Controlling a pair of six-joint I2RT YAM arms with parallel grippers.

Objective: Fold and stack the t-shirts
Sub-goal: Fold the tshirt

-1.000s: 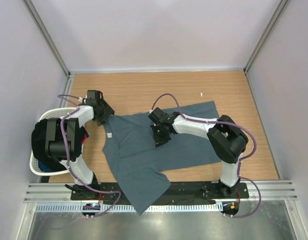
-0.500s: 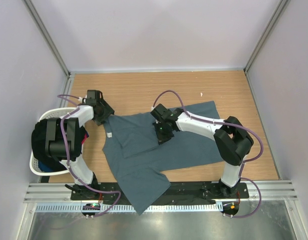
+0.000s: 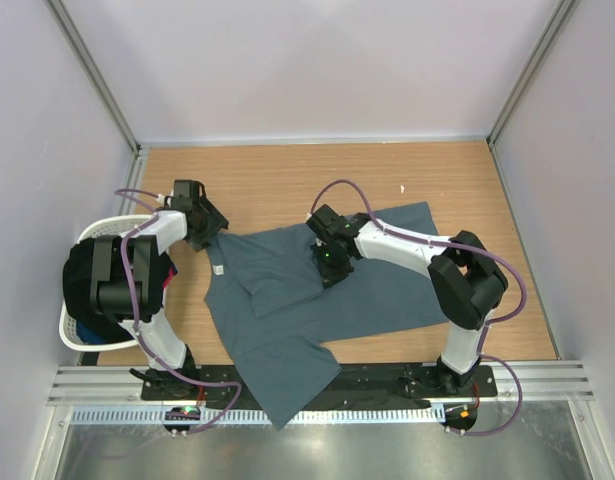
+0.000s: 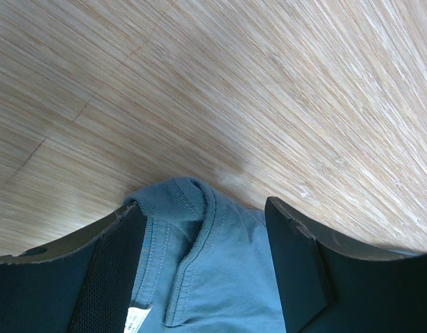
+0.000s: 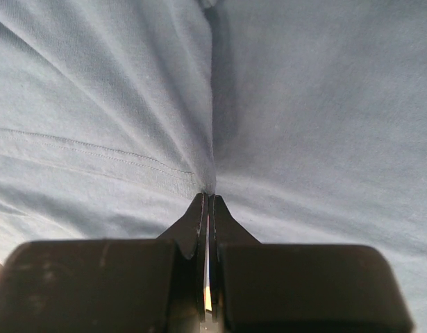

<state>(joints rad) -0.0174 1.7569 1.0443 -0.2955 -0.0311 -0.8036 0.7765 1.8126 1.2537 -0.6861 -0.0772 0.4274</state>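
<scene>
1. Tabletop from above: the slate-blue t-shirt lies spread over the middle of the wooden table, one end trailing past the near edge toward 6 o'clock. My left gripper sits at the shirt's 10 o'clock corner, by the neck. My right gripper is down on the cloth a little toward 12 o'clock from the shirt's middle, beside a doubled-over flap. A white laundry basket stands at 9 o'clock, partly under my left arm.

2. Left wrist: my left gripper is released, its jaws wide apart and straddling the collar. One finger is at 8 o'clock and the other at 4 o'clock. I cannot tell whether either pad touches the cloth. The white neck label peeks in at 7 o'clock. Bare wood fills everything toward 12 o'clock.

3. Right wrist: my right gripper is clenched tight, tips together on a pinched ridge of the slate-blue t-shirt. Creases run into the tips from 12 o'clock and from 10 o'clock. A stitched hem crosses at 9 o'clock. Cloth fills the rest of the view.
</scene>
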